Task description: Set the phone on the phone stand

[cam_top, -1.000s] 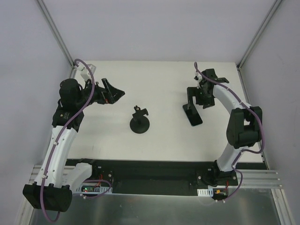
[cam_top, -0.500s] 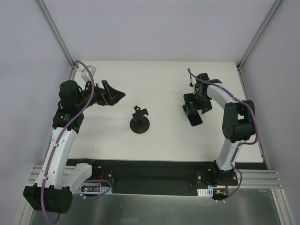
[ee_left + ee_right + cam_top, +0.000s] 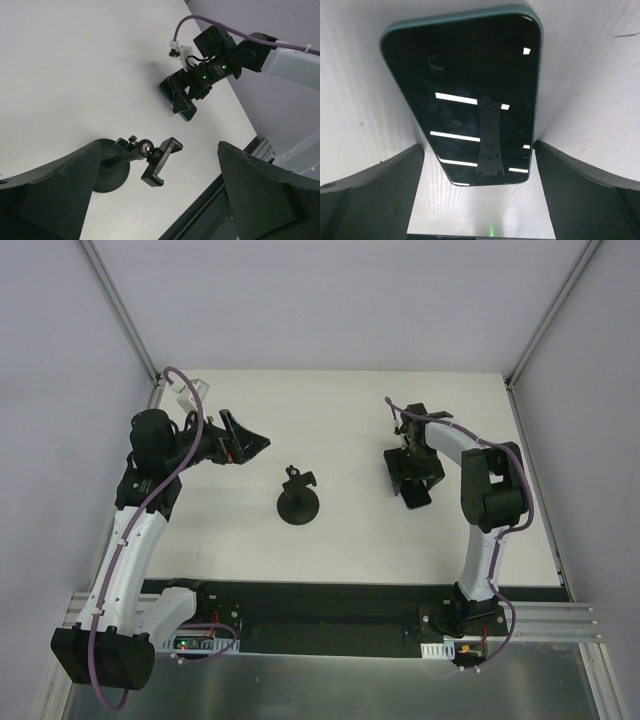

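Now, my right hand (image 3: 410, 462) spread wide astride the phone (image 3: 465, 75), flat on the counter (image 3: 340, 420), left hand (image 3: 245, 445) likewise unclenched, phone stand (image 3: 298, 502) apart from both.

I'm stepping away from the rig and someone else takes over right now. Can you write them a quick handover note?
Left gripper: open, empty, hovering at the left of the table.
Right gripper: open, low over the phone, one finger along each long side.
Phone: flat on the table, screen up, right of centre.
Phone stand: upright mid-table, nothing on it.
Done: approach to the phone.
Left: grip, lift, carry, seat it on the stand.
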Available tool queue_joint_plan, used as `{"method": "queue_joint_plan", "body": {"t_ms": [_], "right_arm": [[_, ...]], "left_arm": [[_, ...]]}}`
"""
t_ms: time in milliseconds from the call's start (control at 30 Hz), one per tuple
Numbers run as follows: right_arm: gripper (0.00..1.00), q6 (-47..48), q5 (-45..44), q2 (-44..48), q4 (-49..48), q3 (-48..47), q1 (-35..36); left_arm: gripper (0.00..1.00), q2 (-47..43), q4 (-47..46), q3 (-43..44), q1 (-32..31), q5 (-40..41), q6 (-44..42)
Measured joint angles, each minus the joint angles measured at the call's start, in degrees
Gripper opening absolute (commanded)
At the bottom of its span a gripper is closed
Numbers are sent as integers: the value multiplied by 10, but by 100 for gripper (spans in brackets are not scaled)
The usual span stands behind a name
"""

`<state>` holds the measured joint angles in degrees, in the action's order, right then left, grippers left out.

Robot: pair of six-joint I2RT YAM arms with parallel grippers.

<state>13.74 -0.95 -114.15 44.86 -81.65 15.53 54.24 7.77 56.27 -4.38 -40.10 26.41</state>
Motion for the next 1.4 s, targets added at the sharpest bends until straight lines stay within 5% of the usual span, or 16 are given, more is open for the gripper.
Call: {"method": "queue_joint_plan", "body": {"t_ms": [367,867,1400], "right_arm": [[86,-6,-7,-18,14,-16,1],[54,-41,-7,-21,21,-19,18],[6,-73,23,108,-103,151,42]], "left_arm": [[99,10,-2,-2,0,0,0],[97,47,-4,-10,0,2,1],[98,58,-7,-11,0,16,3]]}}
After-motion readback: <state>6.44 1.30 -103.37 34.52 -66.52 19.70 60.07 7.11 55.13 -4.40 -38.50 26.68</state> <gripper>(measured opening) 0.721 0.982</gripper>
